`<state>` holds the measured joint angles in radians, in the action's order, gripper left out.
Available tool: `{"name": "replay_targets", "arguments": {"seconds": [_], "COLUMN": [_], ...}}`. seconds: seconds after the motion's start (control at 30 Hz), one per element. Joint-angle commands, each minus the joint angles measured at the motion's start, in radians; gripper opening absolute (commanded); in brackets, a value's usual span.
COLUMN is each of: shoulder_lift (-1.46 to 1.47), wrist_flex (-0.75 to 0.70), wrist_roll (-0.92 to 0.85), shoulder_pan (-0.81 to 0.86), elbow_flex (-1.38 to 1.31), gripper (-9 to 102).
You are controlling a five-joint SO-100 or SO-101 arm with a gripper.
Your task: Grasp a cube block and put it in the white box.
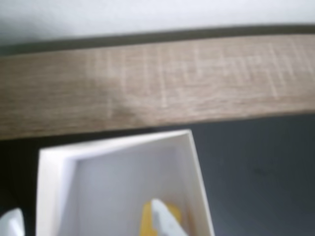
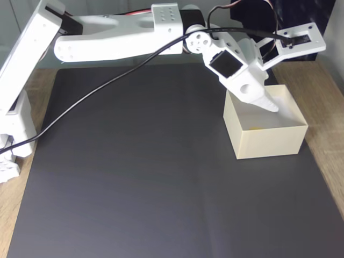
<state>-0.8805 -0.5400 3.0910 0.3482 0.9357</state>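
Yellow shows low down inside the box (image 1: 123,147) in the wrist view. That is the cube (image 1: 147,221). We see it at the bottom edge of the picture, with a white finger (image 1: 165,219) right in front of it. The finger hides part of the cube. The finger does not touch it.

A bit of the other finger (image 1: 12,221) shows at the bottom left corner of the wrist view, outside the box wall. So the two fingers are apart, and the gripper (image 1: 88,221) is part open with one box wall showing between them. It holds nothing that we can see.

In the fixed view the arm (image 2: 123,37) reaches from the left across the black mat (image 2: 134,177) to the box (image 2: 269,142). The box sits on the right side of the mat, near the wood table (image 2: 328,140). One pointed finger (image 2: 266,99) hovers above the box. The camera mount sticks out to the right, up over the table. A tiny spot of yellow shows on the box floor, under and just in front of the pointed finger. That is the cube (image 2: 256,128) again. It lies in the box, below the finger tip.
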Motion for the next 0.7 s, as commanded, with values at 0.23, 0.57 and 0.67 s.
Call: {"name": "replay_targets", "arguments": {"seconds": [0.23,0.57,0.67], "shoulder_lift": [-0.083,-0.184,-0.215], "wrist_flex": [-0.083,-0.229,-0.272], "wrist_roll": [0.005,-0.005,-0.008], "shoulder_pan": [-0.017,-0.06,-0.075], "elbow_flex": [-0.051,-0.038,-0.037], "gripper": [19,7,5]}}
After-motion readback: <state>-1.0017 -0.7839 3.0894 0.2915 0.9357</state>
